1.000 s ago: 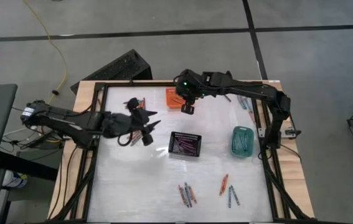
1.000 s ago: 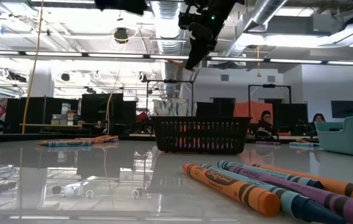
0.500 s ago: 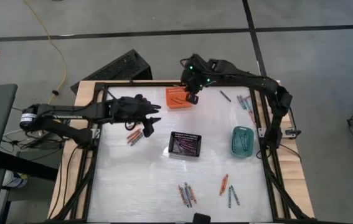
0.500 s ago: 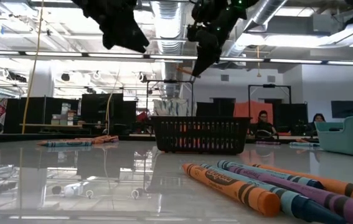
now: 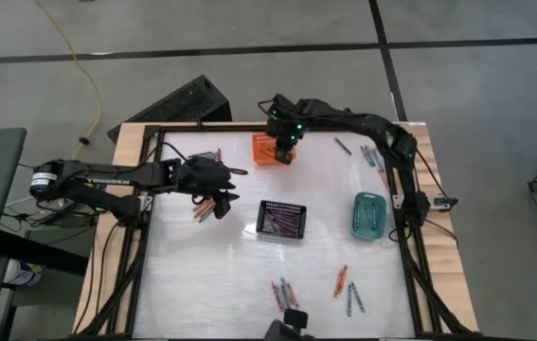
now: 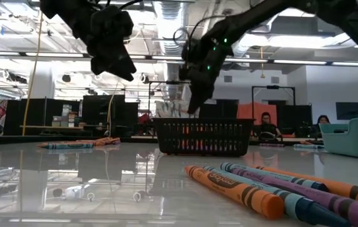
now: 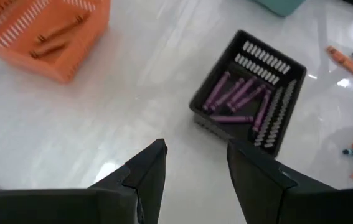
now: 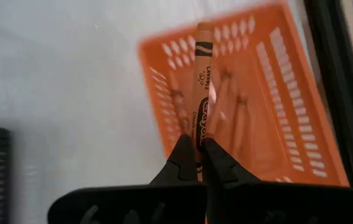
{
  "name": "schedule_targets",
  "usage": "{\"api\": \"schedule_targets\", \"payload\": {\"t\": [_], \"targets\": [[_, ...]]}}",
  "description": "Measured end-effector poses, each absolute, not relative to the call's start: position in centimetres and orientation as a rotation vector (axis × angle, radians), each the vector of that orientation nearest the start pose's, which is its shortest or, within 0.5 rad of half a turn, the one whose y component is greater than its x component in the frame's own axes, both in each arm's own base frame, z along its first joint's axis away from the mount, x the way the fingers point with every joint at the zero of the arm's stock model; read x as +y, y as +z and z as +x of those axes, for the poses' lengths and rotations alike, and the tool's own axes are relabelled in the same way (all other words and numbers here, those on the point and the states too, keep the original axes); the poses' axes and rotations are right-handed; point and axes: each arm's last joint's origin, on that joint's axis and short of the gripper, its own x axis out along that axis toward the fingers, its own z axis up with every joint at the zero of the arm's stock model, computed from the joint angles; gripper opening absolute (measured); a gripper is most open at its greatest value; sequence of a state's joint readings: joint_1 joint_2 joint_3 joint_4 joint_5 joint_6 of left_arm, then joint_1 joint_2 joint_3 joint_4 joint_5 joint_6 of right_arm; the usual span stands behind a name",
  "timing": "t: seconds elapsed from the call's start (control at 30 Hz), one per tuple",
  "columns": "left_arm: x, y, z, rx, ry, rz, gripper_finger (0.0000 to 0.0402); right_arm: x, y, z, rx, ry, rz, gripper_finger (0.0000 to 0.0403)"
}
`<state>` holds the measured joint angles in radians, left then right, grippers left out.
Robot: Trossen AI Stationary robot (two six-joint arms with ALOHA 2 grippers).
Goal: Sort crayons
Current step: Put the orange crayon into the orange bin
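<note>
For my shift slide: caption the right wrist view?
Right tool holds an orange crayon above the orange basket, which already contains crayons.

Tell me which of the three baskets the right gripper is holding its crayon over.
The orange basket at the table's far edge. The right gripper, shut on an orange crayon, hangs above it; the black basket and teal basket sit apart.

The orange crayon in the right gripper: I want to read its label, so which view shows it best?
The right wrist view: the orange crayon stands close up above the orange basket, pinched in the shut right gripper, label legible. The high view shows only the gripper over it; the low view hides it; the left wrist view misses it.
</note>
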<state>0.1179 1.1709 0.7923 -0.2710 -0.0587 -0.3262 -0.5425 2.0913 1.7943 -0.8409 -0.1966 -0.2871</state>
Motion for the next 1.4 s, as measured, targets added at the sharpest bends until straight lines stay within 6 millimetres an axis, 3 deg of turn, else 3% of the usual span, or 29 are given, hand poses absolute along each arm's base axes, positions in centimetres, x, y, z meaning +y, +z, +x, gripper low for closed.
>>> {"api": "schedule_targets", "payload": {"t": [0.2,0.43,0.77,0.93,1.07,1.27,1.4], "targets": [[1.9,24.6,24.1,0.635,0.287,-0.363,0.0159,-23.8,21.9,37.6,1.129,-0.170,0.192,0.0000],[0.7,24.4,24.1,0.643,0.267,-0.392,0.0159,-24.3,22.0,37.3,1.113,-0.154,0.220,0.0012],[0.5,23.4,23.2,0.789,0.255,-0.336,0.0159,-24.6,22.1,37.3,1.081,-0.188,0.253,0.0105],[0.6,22.8,21.4,0.943,0.352,-0.295,0.0159,-24.5,22.4,37.2,1.079,-0.202,0.277,0.0138],[0.7,23.5,18.9,0.990,0.462,-0.264,0.0159,-23.4,24.0,37.4,1.048,-0.187,0.249,0.0142],[0.8,25.3,15.3,0.953,0.544,-0.343,0.0159,-20.3,27.9,37.3,0.972,-0.137,0.219,0.0135],[1.1,25.1,14.4,0.937,0.534,-0.325,0.0153,-17.4,30.4,37.3,0.924,-0.076,0.184,0.0133]]}}
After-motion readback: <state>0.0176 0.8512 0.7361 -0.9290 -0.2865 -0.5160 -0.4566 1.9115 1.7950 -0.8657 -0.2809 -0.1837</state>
